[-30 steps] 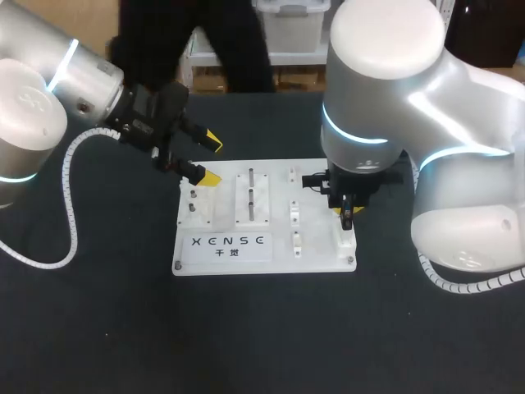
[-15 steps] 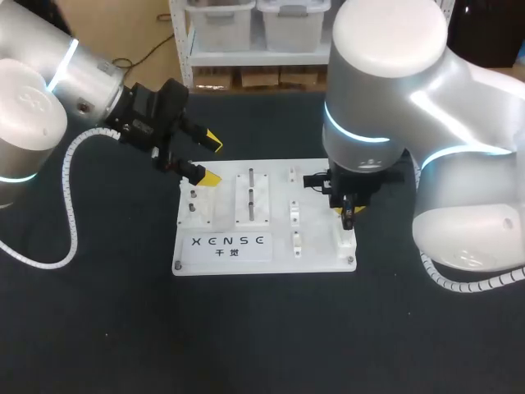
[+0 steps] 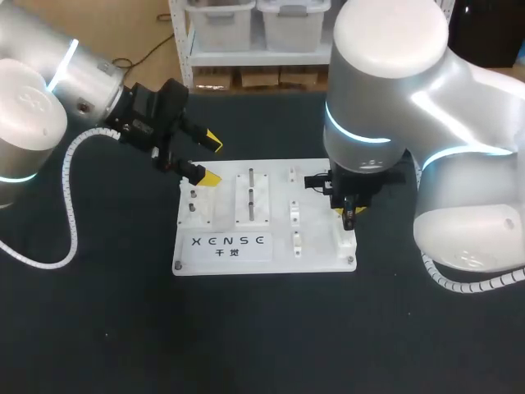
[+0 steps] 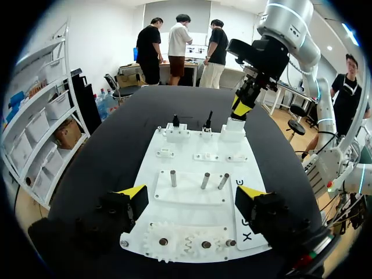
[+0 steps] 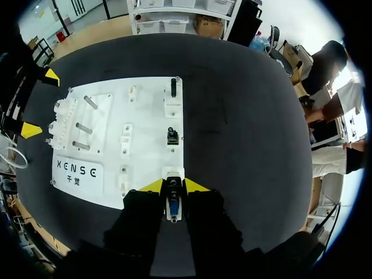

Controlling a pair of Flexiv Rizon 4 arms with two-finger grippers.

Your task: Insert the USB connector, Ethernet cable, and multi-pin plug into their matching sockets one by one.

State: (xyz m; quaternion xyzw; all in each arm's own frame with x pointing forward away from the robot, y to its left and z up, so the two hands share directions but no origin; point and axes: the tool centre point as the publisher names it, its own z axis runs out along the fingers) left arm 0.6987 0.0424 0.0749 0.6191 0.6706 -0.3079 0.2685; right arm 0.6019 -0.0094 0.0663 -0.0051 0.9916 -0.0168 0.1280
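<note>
Presently, the right gripper is found pinched on a connector directly over the socket block at the board's near right corner; whether they touch is hidden by the fingers. The left gripper is held spread above the gears. Two black plugs are stood in holders along the board's right edge.

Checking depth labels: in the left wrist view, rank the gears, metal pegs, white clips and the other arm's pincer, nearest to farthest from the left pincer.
1. Gears, board's near edge, by the left pincer.
2. Metal pegs, mid-board.
3. White clips, row beyond the pegs.
4. Right pincer, over the board's far edge, gripping a plug.
</note>
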